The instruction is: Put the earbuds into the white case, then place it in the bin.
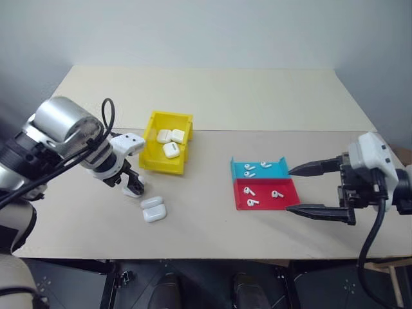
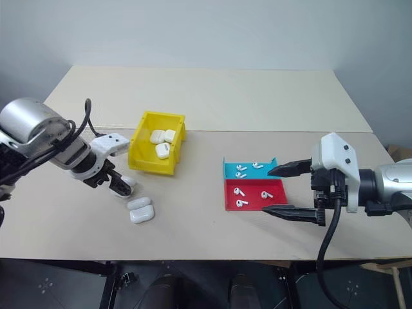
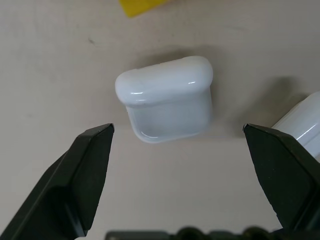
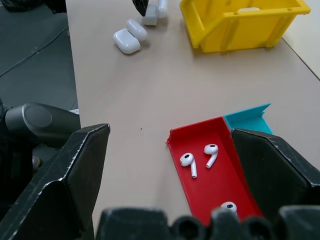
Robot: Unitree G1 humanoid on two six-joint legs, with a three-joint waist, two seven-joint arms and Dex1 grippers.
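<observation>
No brand mark or writing reads on any case, tray or the bin. Left end effector point(image 3: 177, 135) hangs over the bench point(image 1: 212, 96), pointing steeply down, jaws spread wide and grasping nothing. Between its black fingers point(image 3: 80, 175) sits a white case point(image 3: 167, 102), closed and apart from both tips; another case is cut off by the far finger. From the head view that case is mostly hidden under the end effector, and two more closed cases point(image 1: 154, 209) lie just beside it, side by side, long axes running slantwise across the bench. The yellow bin point(image 1: 152, 154) stands close behind, three cases point(image 1: 170, 141) inside, lowered lip toward the near edge. Right end effector point(image 1: 295, 190) hovers released, tips level and aimed at the trays. Earbuds point(image 1: 256, 170) lie loose in the blue tray point(image 1: 237, 168) and in the red tray point(image 1: 241, 199), three in each, stems at mixed angles; too small to tell lefts from rights
</observation>
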